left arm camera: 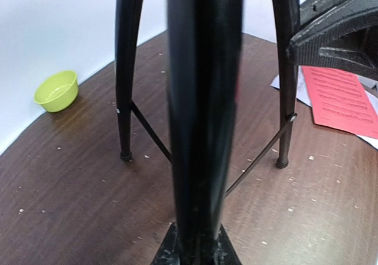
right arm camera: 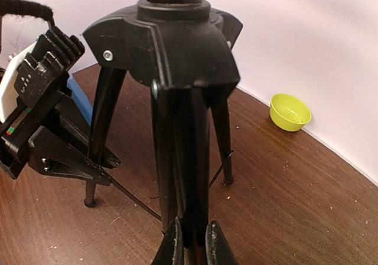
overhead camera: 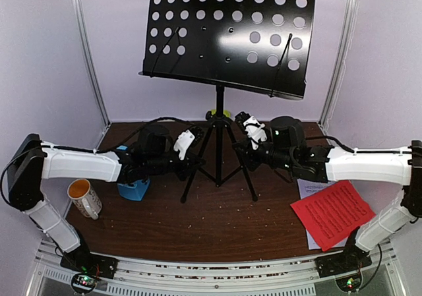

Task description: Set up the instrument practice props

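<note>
Clamping its smooth black tubular legs, jaws of your left gripper (left arm camera: 198, 250) and right gripper (right arm camera: 190, 241) grip the perforated-metal music stand (overhead camera: 227, 29) on the speckled wood-grain surface (overhead camera: 217, 223).

Music stand (overhead camera: 219, 131): is standing mid-table (overhead camera: 198, 223), toward the rear, its desk rising above both arms.
Left gripper (overhead camera: 193, 161): is sitting at the stand's left leg, coming in from the left, a jaw on either side of the leg.
Right gripper (right arm camera: 192, 241): is sitting at the right leg, coming in from the right, a jaw on either side.
Metronome (overhead camera: 134, 189): is sitting left of the stand, partly under the left arm (overhead camera: 79, 164).
Mug (overhead camera: 84, 198): is standing just left of the metronome, near the table's left edge.
Upper music sheet (overhead camera: 333, 213): is lying front right, over the lower music sheet (overhead camera: 310, 189).
Small bowl (left arm camera: 57, 91): is sitting behind the stand, near the back wall.
</note>
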Available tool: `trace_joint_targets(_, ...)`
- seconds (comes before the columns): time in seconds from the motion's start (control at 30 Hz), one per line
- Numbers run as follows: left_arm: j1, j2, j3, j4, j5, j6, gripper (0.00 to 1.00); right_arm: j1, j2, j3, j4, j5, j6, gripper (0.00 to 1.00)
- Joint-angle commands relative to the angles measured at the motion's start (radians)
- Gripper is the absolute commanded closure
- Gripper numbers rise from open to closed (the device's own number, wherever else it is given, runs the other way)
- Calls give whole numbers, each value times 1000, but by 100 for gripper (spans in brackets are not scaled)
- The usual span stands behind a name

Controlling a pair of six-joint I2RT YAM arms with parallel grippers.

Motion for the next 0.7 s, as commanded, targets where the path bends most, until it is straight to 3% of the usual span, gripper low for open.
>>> trace_joint_targets(0.0,100,63,63,-56,-132,-1,100,-63,57,70,-13,65,-33,100)
trace_joint_targets(0.37,116,114,166,-81,-40,73,100,-103,141,175,-10,-124,-66,100)
trace_joint_targets(0.4,116,115,176,-92,-27,80,96,-103,142,174,-8,-136,-63,95)
trace_joint_targets(0.47,116,116,189,-110,7,94,81,-103,143,176,-12,-164,-63,76)
trace_joint_targets(0.57,116,90,185,-118,48,116,48,-103,139,178,-37,-190,-63,35)
trace_joint_targets(0.6,116,73,172,-104,51,115,34,-103,132,172,-46,-194,-66,27)
trace_joint_targets(0.67,116,39,139,-69,51,114,21,-103,115,145,-47,-202,-73,11)
